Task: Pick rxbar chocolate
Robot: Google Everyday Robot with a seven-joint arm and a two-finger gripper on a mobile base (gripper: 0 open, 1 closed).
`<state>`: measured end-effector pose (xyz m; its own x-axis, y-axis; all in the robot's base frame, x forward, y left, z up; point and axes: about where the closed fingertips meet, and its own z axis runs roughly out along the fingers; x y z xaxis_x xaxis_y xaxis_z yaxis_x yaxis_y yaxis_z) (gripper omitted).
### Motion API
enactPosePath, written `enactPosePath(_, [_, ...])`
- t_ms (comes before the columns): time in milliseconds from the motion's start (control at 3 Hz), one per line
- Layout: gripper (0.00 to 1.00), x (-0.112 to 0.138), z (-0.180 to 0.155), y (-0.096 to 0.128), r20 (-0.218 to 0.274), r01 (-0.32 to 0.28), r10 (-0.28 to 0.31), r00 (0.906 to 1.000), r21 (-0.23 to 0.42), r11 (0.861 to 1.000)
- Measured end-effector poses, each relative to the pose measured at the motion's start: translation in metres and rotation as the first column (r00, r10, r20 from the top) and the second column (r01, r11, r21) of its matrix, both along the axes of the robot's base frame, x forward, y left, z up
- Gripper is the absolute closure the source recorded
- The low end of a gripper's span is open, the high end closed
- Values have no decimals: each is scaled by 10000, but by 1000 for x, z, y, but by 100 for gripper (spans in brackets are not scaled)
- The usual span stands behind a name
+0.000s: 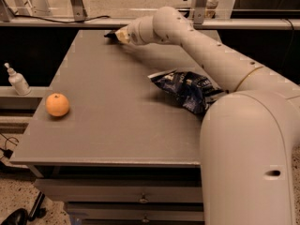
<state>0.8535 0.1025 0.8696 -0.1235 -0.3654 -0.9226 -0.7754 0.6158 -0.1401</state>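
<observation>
Grey table is hosting the gripper, which is hanging low at its far edge, closed on a dark bar.

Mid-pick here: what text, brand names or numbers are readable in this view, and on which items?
No text is readable.
Chip bag: pale patches of print on dark blue, too blurred to read.
Bottle: no legible label.
Orange: no sticker or marking visible.
Gripper, at the far edge of the table: a small dark shape at its tip, probably the rxbar chocolate, shows no readable print.
</observation>
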Motion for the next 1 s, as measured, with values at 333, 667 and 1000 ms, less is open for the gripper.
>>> enactPosePath(333, [100, -13, 30, -8, 578, -45, 42, 9983, 45, 10000])
enactPosePath(667, [100, -35, 63, -22, 1181, 37, -45, 9930, 68, 10000])
enactPosePath(1000, [100, -63, 89, -32, 1670, 90, -99, 9859, 58, 9999])
